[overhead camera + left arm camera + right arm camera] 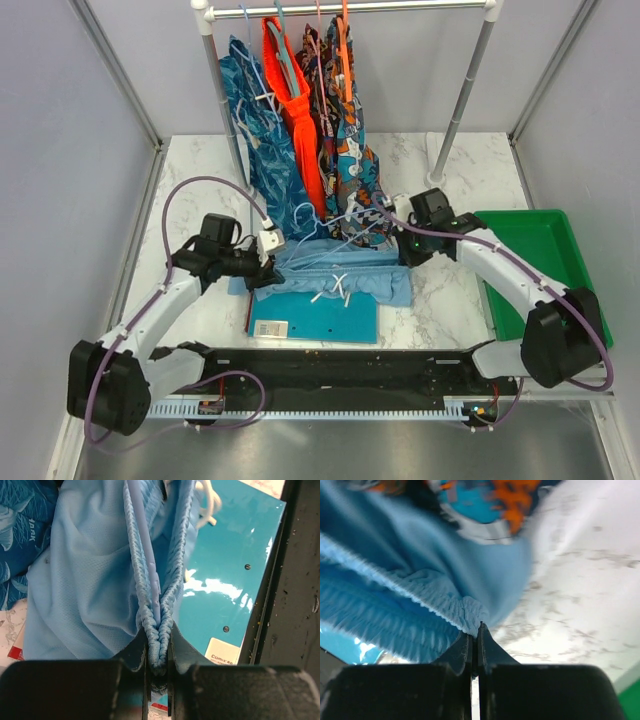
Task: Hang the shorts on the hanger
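Note:
The light sky-blue shorts (345, 277) lie stretched flat over a teal board, with the white drawstrings on top. My left gripper (262, 270) is shut on the left end of the gathered waistband (159, 630). The pale blue hanger bar (145, 545) runs inside the waistband opening and comes down to my jaws. In the top view the hanger's hook (304, 216) pokes out above the shorts. My right gripper (402, 247) is shut on the right end of the waistband (470, 615), just above the marble table.
The teal board (315, 320) lies under the shorts near the front edge. A green tray (545, 250) is at the right. Behind, a rack (225, 90) holds leafy blue shorts (262, 135), orange shorts (293, 110) and patterned shorts (345, 140), which hang close behind the shorts.

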Motion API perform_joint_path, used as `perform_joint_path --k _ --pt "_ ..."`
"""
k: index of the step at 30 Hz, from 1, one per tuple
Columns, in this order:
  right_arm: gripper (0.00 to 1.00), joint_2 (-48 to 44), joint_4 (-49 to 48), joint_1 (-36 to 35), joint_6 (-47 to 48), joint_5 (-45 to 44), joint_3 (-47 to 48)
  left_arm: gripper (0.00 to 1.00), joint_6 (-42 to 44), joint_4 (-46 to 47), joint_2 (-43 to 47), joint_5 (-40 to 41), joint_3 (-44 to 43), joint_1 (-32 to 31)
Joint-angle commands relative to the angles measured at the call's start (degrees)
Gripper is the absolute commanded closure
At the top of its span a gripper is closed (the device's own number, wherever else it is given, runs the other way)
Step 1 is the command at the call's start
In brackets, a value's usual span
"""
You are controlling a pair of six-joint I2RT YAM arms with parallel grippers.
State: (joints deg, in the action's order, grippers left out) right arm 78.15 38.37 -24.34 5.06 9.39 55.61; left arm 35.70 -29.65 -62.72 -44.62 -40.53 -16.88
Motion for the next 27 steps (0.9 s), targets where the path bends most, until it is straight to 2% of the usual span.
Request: perform_joint_path --k 1,7,9,14,17,20,27 --pt "1.0 -2.65 4.61 12.43 8.46 -5.35 2.48 0.98 9.63 -10.41 4.71 -2.14 -1.74 3.08" --pt "1.0 -0.02 3.64 21.33 11.72 -1.05 4.67 0.98 16.94 -16.12 8.4 -1.61 0.72 3.09" --pt "1.0 0.95 3.82 23.27 11.73 -0.43 6.95 0.98 22.89 -20.77 7.0 -1.7 -0.77 3.17" --pt "1.0 2.97 7.68 23.99 13.92 4.31 14.07 0.98 30.38 -28.08 1.66 3.46 -4.19 2.39" --pt "1.0 2.01 10.49 23.99 15.76 6.16 16.98 0.98 29.43 -28.62 -2.92 7.26 -7.87 1.24" --pt "1.0 0.17 12.16 23.37 18.05 6.35 17.25 0.98 27.85 -28.71 -5.91 7.35 -11.22 0.89" --pt "1.0 -2.74 13.13 23.02 22.62 4.32 17.59 0.98 30.47 -30.03 -9.79 13.85 -12.73 -2.97"
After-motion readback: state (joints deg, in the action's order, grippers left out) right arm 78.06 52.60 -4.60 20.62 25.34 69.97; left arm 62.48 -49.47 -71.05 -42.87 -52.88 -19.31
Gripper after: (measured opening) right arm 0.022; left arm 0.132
